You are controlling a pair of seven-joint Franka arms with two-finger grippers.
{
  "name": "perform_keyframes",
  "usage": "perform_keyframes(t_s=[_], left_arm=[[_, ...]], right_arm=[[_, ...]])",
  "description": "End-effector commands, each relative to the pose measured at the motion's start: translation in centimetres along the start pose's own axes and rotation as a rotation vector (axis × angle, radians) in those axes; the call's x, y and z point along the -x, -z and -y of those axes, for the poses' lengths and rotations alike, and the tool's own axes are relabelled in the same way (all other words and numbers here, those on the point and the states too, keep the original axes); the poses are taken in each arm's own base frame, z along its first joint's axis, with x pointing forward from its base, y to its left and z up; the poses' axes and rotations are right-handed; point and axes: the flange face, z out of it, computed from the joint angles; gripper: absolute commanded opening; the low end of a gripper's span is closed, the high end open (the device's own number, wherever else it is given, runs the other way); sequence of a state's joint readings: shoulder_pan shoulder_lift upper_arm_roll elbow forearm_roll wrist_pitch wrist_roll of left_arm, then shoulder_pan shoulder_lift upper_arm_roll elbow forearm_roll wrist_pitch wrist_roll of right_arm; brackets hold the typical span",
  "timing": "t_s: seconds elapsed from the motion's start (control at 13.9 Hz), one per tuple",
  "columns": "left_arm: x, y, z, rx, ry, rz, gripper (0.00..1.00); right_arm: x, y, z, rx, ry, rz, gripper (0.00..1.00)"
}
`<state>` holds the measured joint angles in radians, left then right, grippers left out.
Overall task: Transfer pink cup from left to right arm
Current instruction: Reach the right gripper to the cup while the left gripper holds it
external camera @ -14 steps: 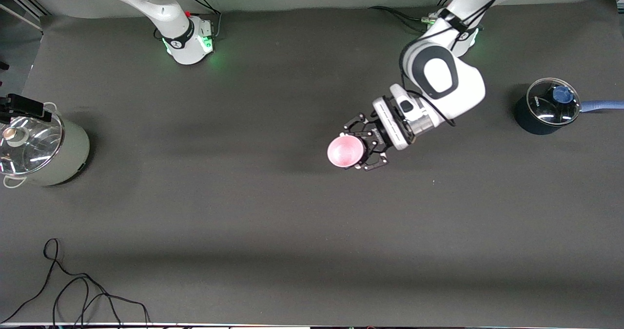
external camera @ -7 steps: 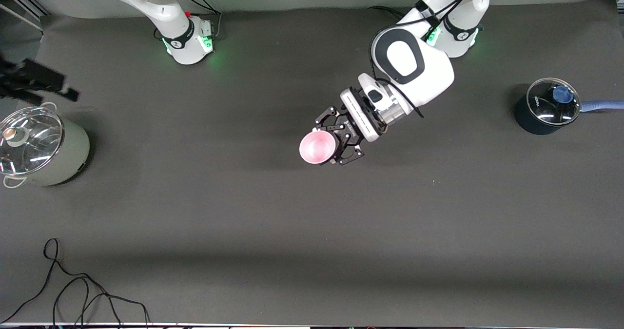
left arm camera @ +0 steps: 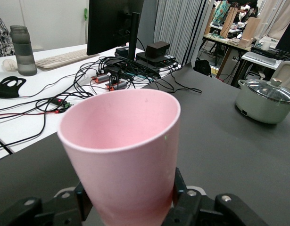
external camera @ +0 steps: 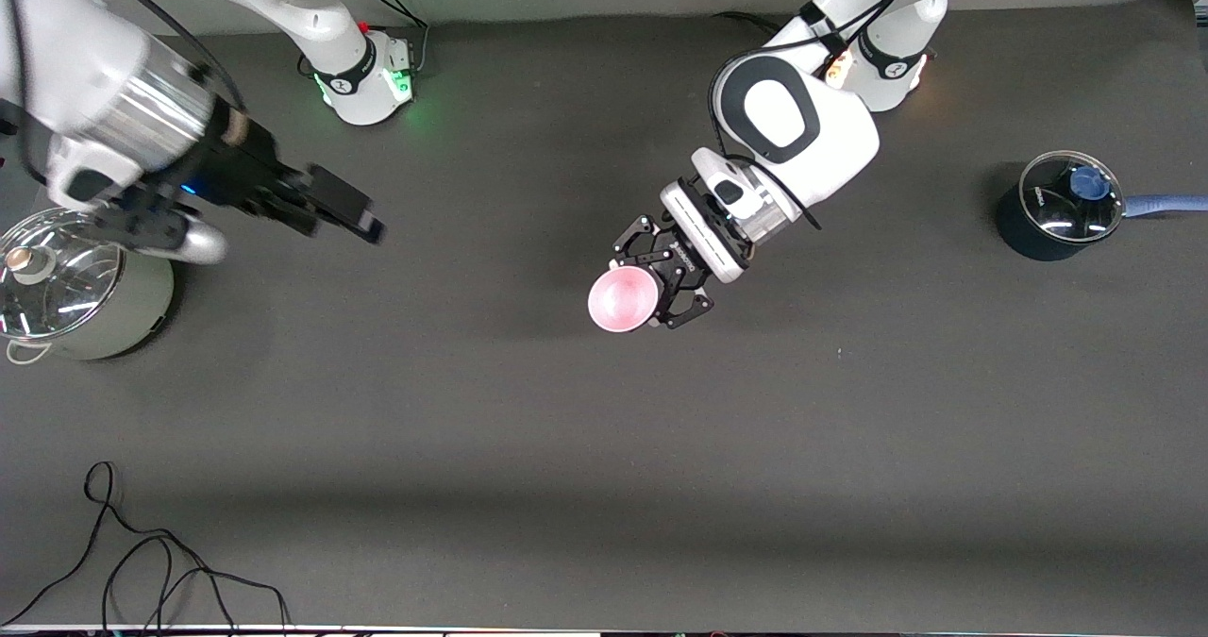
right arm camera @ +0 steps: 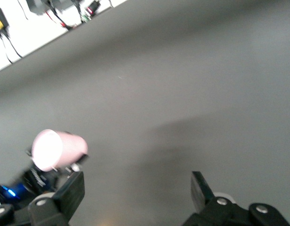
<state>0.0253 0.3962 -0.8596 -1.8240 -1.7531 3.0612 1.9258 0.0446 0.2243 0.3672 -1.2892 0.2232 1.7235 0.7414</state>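
Here the left arm's black skeletal gripper (external camera: pixel 653 288) is pinching the small pale-pink tapered plastic cup (external camera: pixel 620 301) near its base, over mid-table. The right arm's flat black gripper (external camera: pixel 330 208) is hanging spread apart over the table toward its own end, well apart from the cup.

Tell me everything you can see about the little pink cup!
The pink cup is small, plain and pale pink, looks like smooth plastic, and has no handle. It is wide at the rim, narrower at the base, and empty inside. It is up in the air over the middle of the dark table, its open mouth tipped toward the front camera. The left hand grips it low down, one black finger on each side. Nothing else touches it.
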Motion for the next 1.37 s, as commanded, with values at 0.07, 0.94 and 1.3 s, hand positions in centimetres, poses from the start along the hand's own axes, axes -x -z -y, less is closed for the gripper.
perform_keyframes(t_s=[0.07,0.94,1.3], left_arm=[[-0.4,-0.2,-0.5,-0.019,0.011,-0.001,0.4],[-0.5,0.2,-0.4,-0.077,-0.004,0.019,0.41],[-0.5,0.2,-0.7,-0.085,-0.005,0.025,0.41]], right_arm=[[1.1,-4.3,5.9,-0.065,-0.015,-0.047,1.0],[6.0,-15.5,13.2,0.173,0.417,-0.184,1.0],[6.6,-15.5,14.0,0.143,0.317,-0.218,1.0]])
